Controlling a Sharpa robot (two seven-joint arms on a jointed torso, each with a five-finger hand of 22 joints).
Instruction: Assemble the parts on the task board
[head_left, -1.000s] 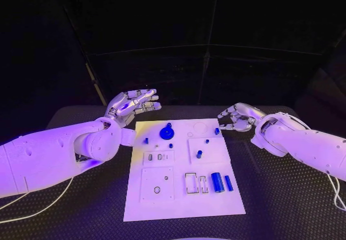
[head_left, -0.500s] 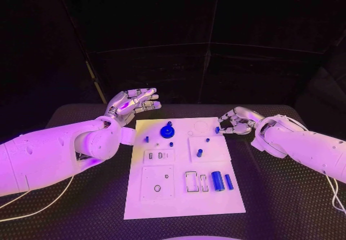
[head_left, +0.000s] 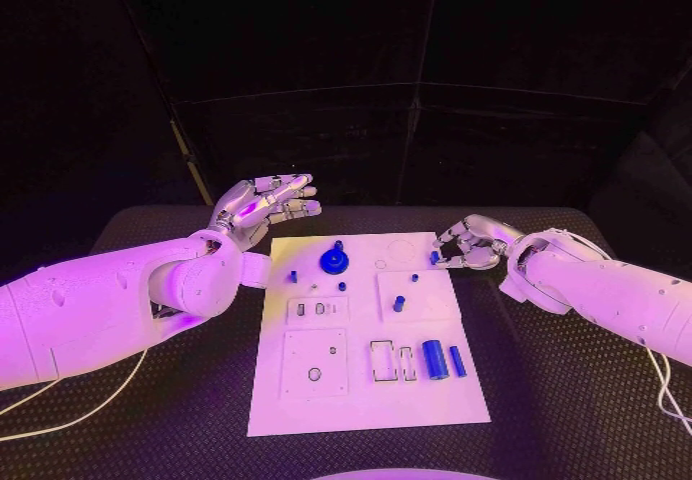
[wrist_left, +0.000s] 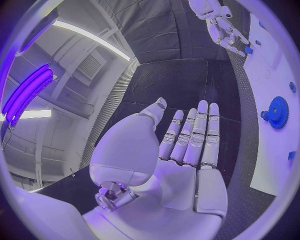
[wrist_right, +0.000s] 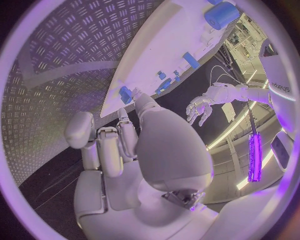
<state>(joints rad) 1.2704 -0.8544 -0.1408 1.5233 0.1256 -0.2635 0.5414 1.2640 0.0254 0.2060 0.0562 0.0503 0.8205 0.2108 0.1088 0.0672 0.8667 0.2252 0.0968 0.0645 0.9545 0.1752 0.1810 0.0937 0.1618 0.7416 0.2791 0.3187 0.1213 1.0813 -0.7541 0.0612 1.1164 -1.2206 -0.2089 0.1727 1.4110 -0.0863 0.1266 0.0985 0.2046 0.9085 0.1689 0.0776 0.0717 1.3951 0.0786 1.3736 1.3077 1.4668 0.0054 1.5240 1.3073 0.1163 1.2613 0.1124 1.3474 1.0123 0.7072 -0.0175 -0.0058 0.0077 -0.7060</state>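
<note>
Right hand (head_left: 469, 243) curled at small blue peg (head_left: 434, 258), grip unclear; left hand (head_left: 268, 205) open, empty. White task board (head_left: 361, 400) mostly unassembled.

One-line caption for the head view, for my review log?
Right hand reaches toward a small blue part at the task board far edge; left hand hovers open beyond it.

One board (head_left: 361, 410). Two hands: left hand (head_left: 267, 205) and right hand (head_left: 469, 243). One gear (head_left: 333, 263) lies between the hands. One peg (head_left: 433, 258) stands just beside the right hand's fingertips. Two cylinders (head_left: 433, 359) lie well apart from both hands. About five small pieces (head_left: 398, 306) sit between the hands; the count is unsure.
</note>
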